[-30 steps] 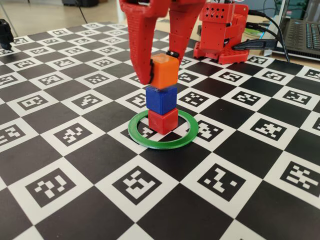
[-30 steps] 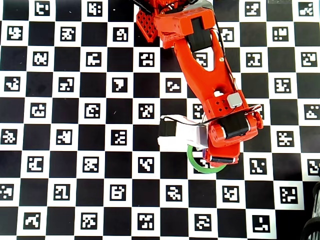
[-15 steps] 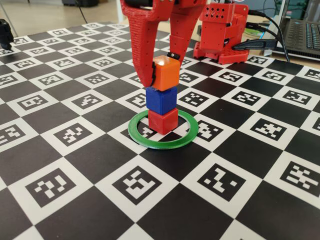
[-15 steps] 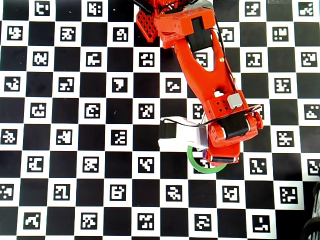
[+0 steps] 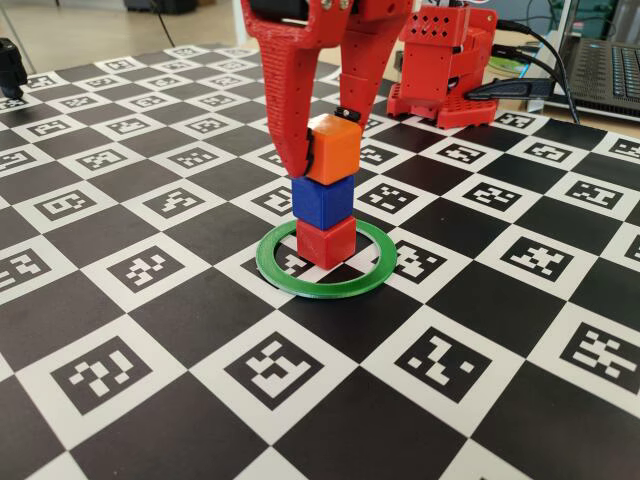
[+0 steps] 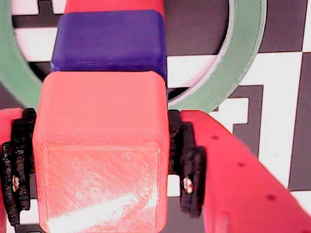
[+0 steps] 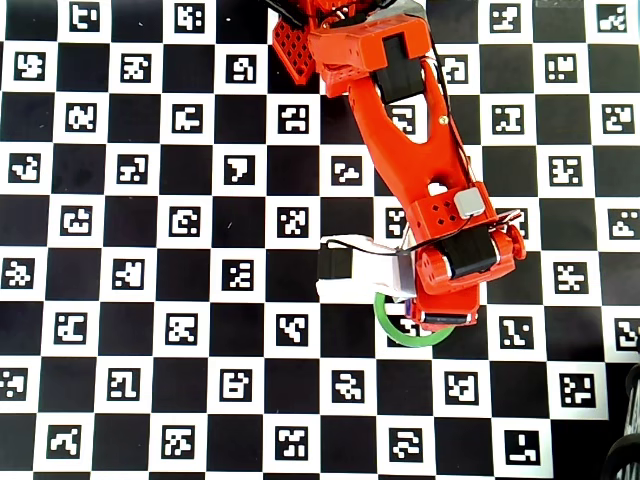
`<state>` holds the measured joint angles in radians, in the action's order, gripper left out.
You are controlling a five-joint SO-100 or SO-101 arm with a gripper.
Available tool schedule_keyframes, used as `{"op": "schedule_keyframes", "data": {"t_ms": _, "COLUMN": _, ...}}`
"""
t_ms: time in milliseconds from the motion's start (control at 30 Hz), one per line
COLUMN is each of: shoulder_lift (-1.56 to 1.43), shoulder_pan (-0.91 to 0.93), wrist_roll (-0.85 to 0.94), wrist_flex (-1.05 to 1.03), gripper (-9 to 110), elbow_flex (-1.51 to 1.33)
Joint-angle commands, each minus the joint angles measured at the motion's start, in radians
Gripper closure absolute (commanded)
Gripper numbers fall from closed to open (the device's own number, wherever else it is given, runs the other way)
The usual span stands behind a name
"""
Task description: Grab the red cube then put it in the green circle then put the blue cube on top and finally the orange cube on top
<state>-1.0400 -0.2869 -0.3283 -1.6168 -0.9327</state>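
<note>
The last step of the task is in hand: the orange cube (image 5: 333,148) sits on top of the blue cube (image 5: 322,199), which stands on the red cube (image 5: 325,241) inside the green circle (image 5: 325,283) on the checkered bench (image 5: 150,330). In the fixed view the stack rises near the middle of the ring, with the orange cube turned a little off square and slightly to the right of the blue one beneath it.

The hand (image 5: 325,150) comes down from above and is clenched on the orange cube; in the wrist view its black pads (image 6: 187,160) press against both side faces of the cube (image 6: 99,150), with the blue cube (image 6: 109,41) directly below and the ring (image 6: 233,68) around it. In the overhead view the arm covers the stack, and only part of the ring (image 7: 395,333) shows.

Judging from this, the orange cube appears to rest on the blue one, or very nearly. The next move calls for opening the fingers gently, without dragging the cube sideways, then lifting straight up clear of the tower. A sideways nudge could topple all three.
</note>
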Motion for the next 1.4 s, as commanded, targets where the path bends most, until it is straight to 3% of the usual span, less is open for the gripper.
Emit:
{"op": "schedule_keyframes", "data": {"t_ms": 0, "shoulder_lift": -0.038, "shoulder_pan": 0.009, "wrist_roll": 0.008, "wrist_flex": -0.003, "gripper": 93, "elbow_flex": 0.002}}
{"op": "schedule_keyframes", "data": {"t_ms": 367, "shoulder_lift": -0.035, "shoulder_pan": 0.000, "wrist_roll": 0.012, "wrist_flex": 0.003, "gripper": 90, "elbow_flex": -0.017}}
{"op": "schedule_keyframes", "data": {"t_ms": 533, "shoulder_lift": -0.037, "shoulder_pan": -0.002, "wrist_roll": 0.018, "wrist_flex": 0.000, "gripper": 73, "elbow_flex": -0.017}}
{"op": "schedule_keyframes", "data": {"t_ms": 767, "shoulder_lift": -0.067, "shoulder_pan": -0.003, "wrist_roll": 0.011, "wrist_flex": -0.021, "gripper": 61, "elbow_flex": -0.008}}
{"op": "schedule_keyframes", "data": {"t_ms": 1200, "shoulder_lift": -0.360, "shoulder_pan": 0.006, "wrist_roll": 0.057, "wrist_flex": -0.097, "gripper": 59, "elbow_flex": -0.049}}
{"op": "schedule_keyframes", "data": {"t_ms": 1367, "shoulder_lift": -0.557, "shoulder_pan": 0.037, "wrist_roll": 0.183, "wrist_flex": -0.054, "gripper": 60, "elbow_flex": -0.199}}
